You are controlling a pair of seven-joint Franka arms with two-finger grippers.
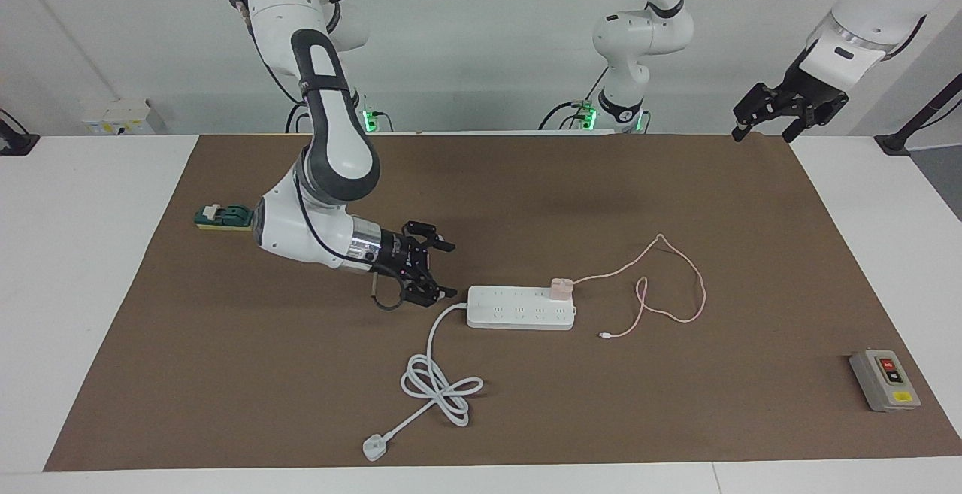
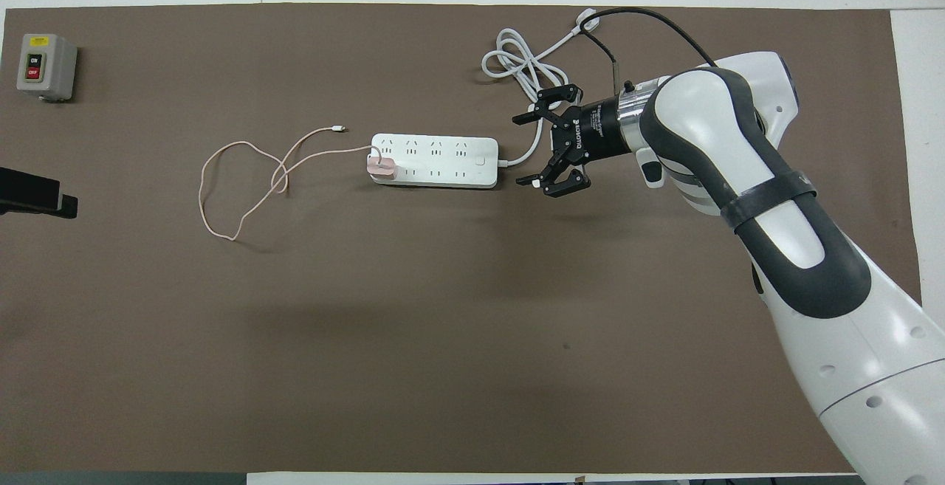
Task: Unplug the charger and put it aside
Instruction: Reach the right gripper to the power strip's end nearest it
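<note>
The charger (image 1: 561, 288) (image 2: 382, 167) is a pale pink cube plugged into the white power strip (image 1: 518, 307) (image 2: 435, 160), at the strip's end toward the left arm. Its thin pink cable (image 1: 699, 291) (image 2: 221, 197) loops over the brown mat and ends in a small connector (image 1: 603, 336). My right gripper (image 1: 451, 271) (image 2: 518, 151) hangs open and low, pointing at the strip's other end where the thick cord leaves it. It touches nothing. My left gripper (image 1: 763, 133) waits open above the mat's corner by its own base.
The strip's thick white cord (image 1: 440, 385) (image 2: 526, 71) coils on the mat and ends in a white plug (image 1: 373, 447). A grey switch box (image 1: 884, 380) (image 2: 46, 66) stands toward the left arm's end. A green block (image 1: 225, 217) lies toward the right arm's end.
</note>
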